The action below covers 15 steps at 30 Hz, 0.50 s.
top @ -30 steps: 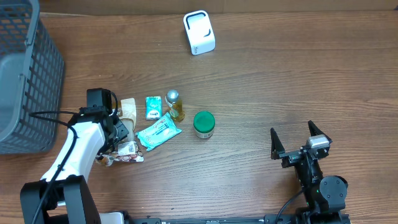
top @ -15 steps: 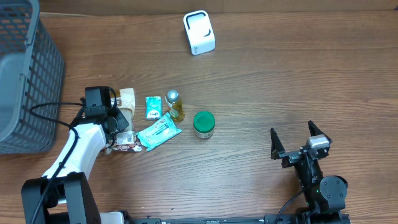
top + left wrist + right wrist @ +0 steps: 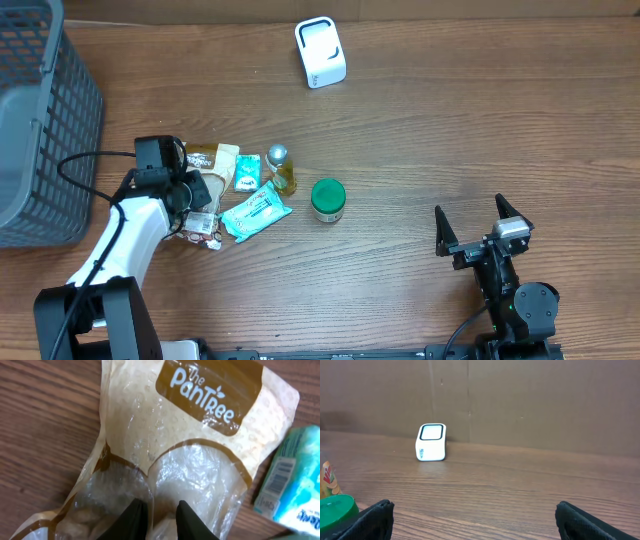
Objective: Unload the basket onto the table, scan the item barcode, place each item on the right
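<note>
Beside teal packet [image 3: 292, 480] — left jaws nearly together, pinching PanTree pouch [image 3: 200, 435]; right jaws spread wide.

Glossy, crinkled plastic pouch [image 3: 200, 460] lies on matt, grained wooden table [image 3: 40, 435].

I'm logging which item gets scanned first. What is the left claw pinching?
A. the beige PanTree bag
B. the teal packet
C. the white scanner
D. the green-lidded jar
A: in the left wrist view, the left claw is closed on the clear plastic of the PanTree bag.
</note>
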### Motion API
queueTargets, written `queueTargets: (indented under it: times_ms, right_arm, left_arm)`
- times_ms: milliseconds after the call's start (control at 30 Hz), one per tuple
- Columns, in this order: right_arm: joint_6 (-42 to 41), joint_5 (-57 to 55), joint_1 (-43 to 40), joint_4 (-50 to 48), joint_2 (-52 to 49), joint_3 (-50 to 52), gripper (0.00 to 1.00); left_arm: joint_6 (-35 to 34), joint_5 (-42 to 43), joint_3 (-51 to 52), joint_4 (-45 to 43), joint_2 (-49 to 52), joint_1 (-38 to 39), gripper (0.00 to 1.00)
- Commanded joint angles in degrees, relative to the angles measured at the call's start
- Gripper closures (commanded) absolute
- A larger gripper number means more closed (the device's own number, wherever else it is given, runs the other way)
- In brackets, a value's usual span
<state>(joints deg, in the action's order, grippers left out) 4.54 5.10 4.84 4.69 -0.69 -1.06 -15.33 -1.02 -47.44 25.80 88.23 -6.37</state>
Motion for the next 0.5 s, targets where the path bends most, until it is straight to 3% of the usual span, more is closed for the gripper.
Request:
queueTargets:
  times_ms: [0, 100, 233, 400, 433, 467]
  right_arm:
    - [0.2, -0.3, -0.4, -0.3, 0.4, 0.6, 0.00]
    - [0.2, -0.3, -0.4, -0.3, 0.4, 0.6, 0.00]
    - [0.2, -0.3, -0.4, -0.3, 0.4, 0.6, 0.00]
    - [0.2, -0.3, -0.4, -0.3, 0.4, 0.6, 0.00]
    - [0.2, -0.3, -0.4, -0.3, 0.4, 0.6, 0.00]
    - [0.2, -0.3, -0.4, -0.3, 0.4, 0.6, 0.00]
  left_arm:
    - [2.7, 1.1, -6.5, 3.3, 0.5, 0.0, 0.76]
    - [3.8, 1.1, -15.1, 9.9, 0.5, 0.0, 0.75]
    - [3.8, 1.0, -22.2, 12.8, 0.5, 0.0, 0.67]
    - [3.8, 0.8, -24.5, 10.4, 0.5, 0.0, 0.29]
    - [3.8, 0.8, -24.4, 10.4, 0.5, 0.0, 0.04]
    - [3.8, 0.8, -24.3, 10.4, 0.5, 0.0, 0.00]
